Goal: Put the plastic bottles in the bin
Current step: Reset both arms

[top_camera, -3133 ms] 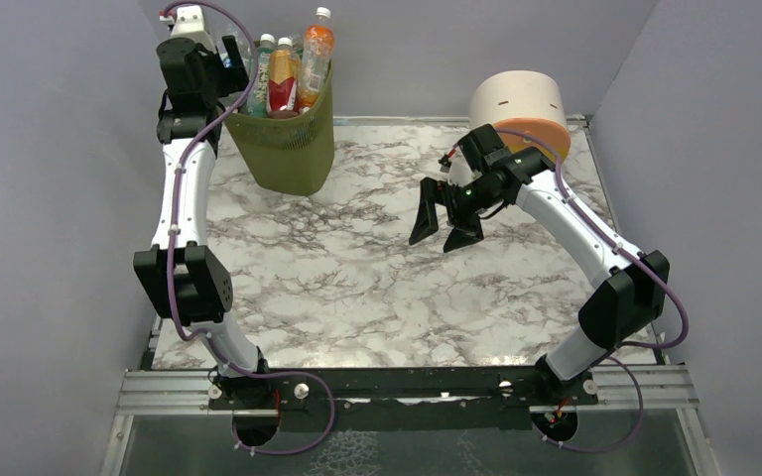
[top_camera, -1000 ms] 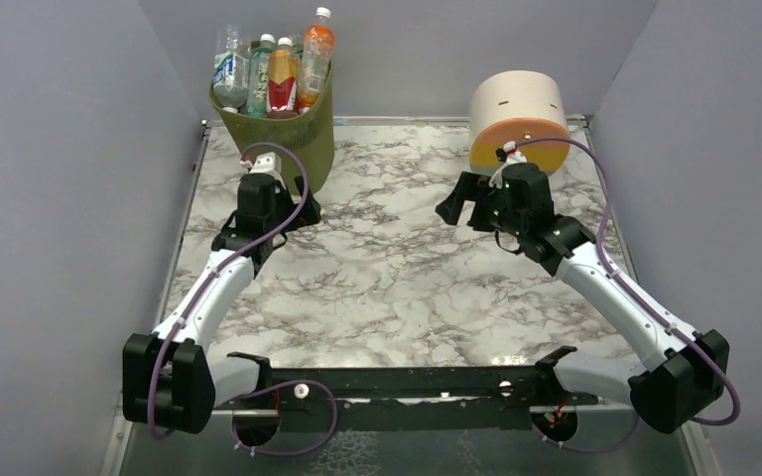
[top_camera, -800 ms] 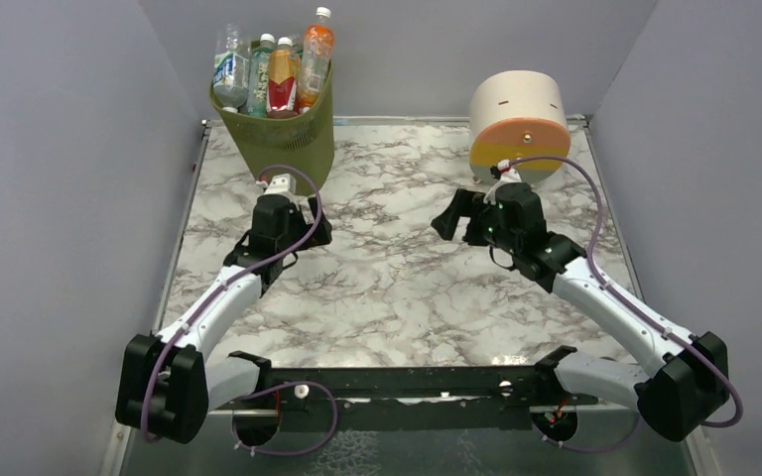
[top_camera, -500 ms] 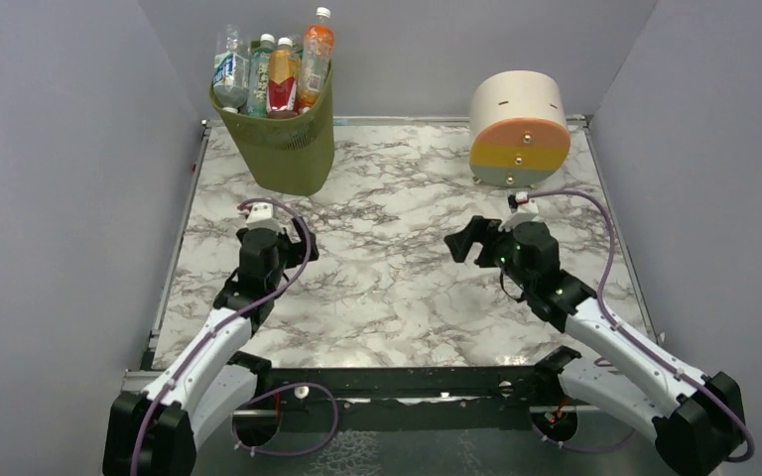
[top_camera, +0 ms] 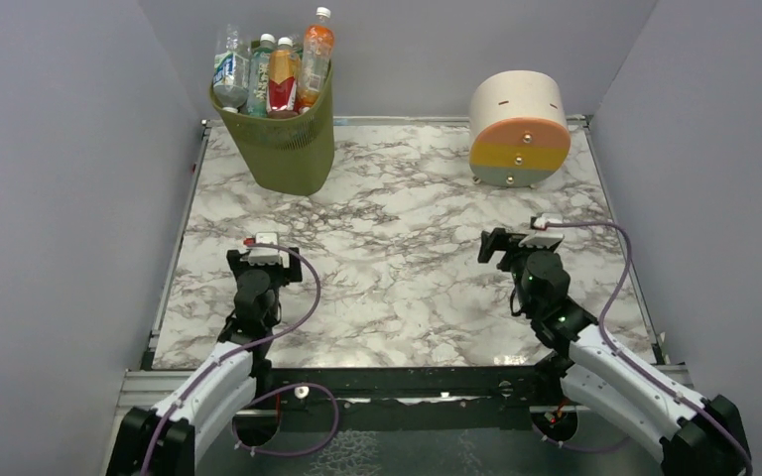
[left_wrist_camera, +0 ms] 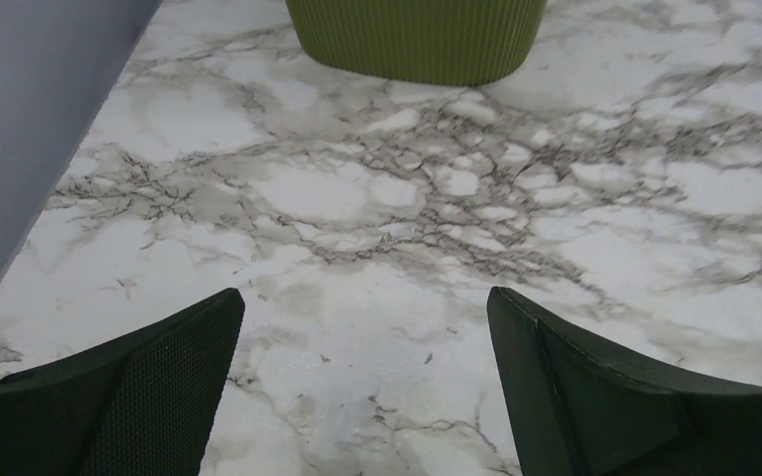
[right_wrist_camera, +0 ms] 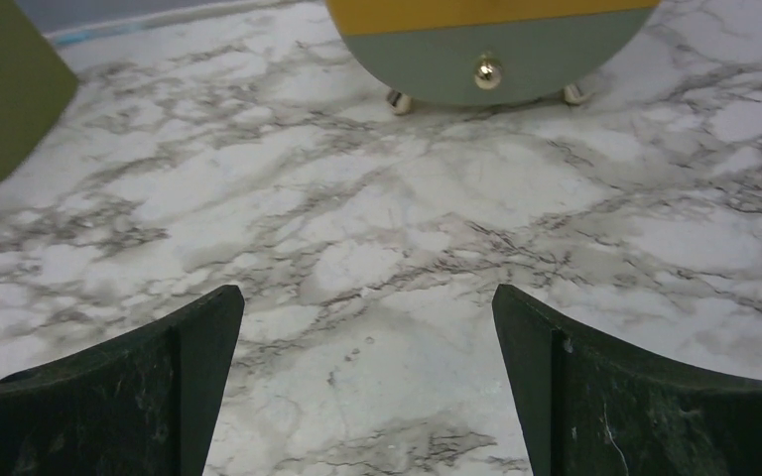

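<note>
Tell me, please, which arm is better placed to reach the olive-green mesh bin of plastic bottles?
Left, likely: the open left gripper looks straight at the olive-green mesh bin on its own side; the open right gripper faces the cream cylinder.

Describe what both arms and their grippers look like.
The left arm and right arm share white links, black joints and black wrists. A purple cable loops along each. The left gripper and right gripper each have two dark, wedge-shaped jaws; the left's inner pad looks finely meshed.
</note>
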Controlling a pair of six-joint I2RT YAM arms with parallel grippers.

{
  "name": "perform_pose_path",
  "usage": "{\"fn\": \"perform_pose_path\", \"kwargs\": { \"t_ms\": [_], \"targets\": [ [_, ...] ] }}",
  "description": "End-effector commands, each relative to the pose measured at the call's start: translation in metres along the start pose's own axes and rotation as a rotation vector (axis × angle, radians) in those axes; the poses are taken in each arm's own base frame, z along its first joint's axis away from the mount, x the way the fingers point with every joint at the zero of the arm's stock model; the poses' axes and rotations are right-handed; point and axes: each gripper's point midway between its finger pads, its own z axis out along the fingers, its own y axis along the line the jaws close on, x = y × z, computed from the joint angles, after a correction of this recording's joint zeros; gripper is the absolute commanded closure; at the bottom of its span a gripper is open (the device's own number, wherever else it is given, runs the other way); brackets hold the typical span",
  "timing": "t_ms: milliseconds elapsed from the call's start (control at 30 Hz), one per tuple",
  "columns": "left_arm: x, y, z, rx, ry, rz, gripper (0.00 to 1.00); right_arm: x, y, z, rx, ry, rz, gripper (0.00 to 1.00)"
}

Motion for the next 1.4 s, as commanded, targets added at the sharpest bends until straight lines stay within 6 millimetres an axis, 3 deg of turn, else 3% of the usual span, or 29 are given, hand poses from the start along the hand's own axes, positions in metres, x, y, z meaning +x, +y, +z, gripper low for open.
{"fn": "perform_pose_path", "kwargs": {
  "t_ms": [0, 167, 367, 667, 933, 1100, 1367],
  "targets": [
    [0.001, 0.014, 0.013, -0.082, -0.057, 0.119, 0.01, 0.000, -0.029, 0.018, 0.163, -0.123, -0.102, 0.01],
    [0.013, 0.014, 0.045, -0.078, 0.036, 0.153, 0.01, 0.020, -0.029, 0.054, 0.141, -0.062, -0.154, 0.01],
    [0.009, 0.019, 0.064, -0.028, 0.028, 0.054, 0.01, 0.018, -0.054, 0.087, 0.179, -0.052, -0.100, 0.01],
    [0.002, 0.017, 0.082, 0.007, -0.006, 0.009, 0.01, 0.049, -0.101, 0.089, 0.288, -0.038, -0.060, 0.01],
    [-0.006, 0.018, 0.089, 0.034, -0.070, -0.038, 0.01, 0.049, -0.106, 0.105, 0.306, -0.027, -0.111, 0.01],
    [0.002, 0.012, 0.095, 0.068, -0.094, -0.017, 0.01, 0.054, -0.109, 0.116, 0.291, -0.013, -0.119, 0.01],
    [0.013, 0.004, 0.104, 0.105, -0.069, 0.006, 0.01, 0.054, -0.103, 0.112, 0.248, -0.024, -0.139, 0.01]
  ]
}}
